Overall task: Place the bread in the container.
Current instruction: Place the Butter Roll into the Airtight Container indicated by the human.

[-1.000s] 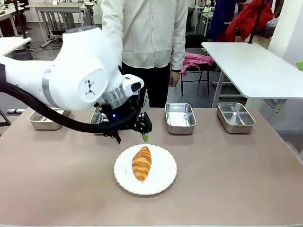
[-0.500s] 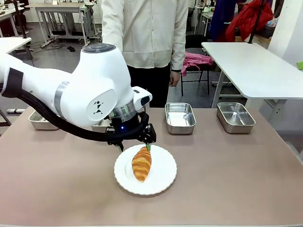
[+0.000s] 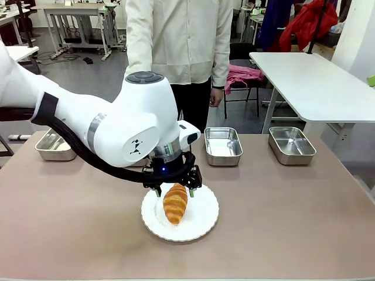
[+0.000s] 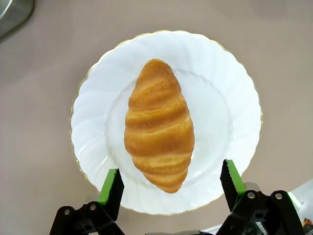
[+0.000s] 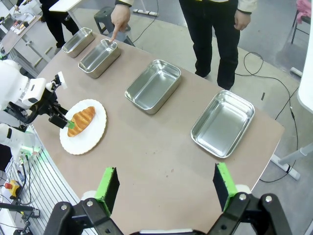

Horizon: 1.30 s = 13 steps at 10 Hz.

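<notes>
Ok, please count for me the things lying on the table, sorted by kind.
Steel trays: 4
White plate: 1
Croissant: 1
Total: 6

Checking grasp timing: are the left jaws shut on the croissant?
No, the left jaws stand open, with white plate showing between each pad and the croissant.

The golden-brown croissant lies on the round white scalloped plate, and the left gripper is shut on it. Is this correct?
Not entirely. The left gripper is open: in the left wrist view its green pads stand apart on either side of the golden-brown croissant, near its end, not touching it. The croissant does lie on the round white scalloped plate.
</notes>
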Motion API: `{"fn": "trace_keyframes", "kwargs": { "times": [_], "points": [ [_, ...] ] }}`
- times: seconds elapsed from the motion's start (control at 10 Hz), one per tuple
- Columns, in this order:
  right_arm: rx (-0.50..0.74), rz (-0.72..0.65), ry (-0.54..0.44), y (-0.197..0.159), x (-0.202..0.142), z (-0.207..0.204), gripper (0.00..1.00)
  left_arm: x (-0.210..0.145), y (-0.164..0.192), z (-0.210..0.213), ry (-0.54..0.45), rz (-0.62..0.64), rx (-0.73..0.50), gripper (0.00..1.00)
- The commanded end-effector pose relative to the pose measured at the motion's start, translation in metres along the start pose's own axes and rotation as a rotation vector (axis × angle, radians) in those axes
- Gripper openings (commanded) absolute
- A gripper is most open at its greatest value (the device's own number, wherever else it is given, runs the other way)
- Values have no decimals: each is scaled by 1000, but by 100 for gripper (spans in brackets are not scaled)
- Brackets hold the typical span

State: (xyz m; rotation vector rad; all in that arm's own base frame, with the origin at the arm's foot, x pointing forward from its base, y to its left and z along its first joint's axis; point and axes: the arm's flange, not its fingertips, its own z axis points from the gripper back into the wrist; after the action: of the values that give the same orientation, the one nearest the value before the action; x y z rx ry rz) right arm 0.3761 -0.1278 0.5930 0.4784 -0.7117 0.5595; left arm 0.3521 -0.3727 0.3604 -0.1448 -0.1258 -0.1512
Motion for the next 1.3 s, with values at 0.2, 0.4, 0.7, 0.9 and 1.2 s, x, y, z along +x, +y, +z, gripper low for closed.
{"fn": "trace_keyframes", "kwargs": {
  "times": [0.2, 0.4, 0.7, 0.9, 1.2],
  "points": [
    [15, 9, -25, -1, 1, 0, 100, 7, -14, -28, -20, 25, 72, 100],
    [15, 9, -25, -1, 1, 0, 100, 9, -16, -43, -12, -1, 78, 100],
    [15, 9, -25, -1, 1, 0, 100, 12, -16, -59, -32, -5, 121, 100],
    [15, 9, -25, -1, 1, 0, 100, 12, -13, -64, -31, -1, 127, 100],
    [15, 9, -25, -1, 1, 0, 100, 15, -8, -59, -42, 7, 132, 61]
  ]
}}
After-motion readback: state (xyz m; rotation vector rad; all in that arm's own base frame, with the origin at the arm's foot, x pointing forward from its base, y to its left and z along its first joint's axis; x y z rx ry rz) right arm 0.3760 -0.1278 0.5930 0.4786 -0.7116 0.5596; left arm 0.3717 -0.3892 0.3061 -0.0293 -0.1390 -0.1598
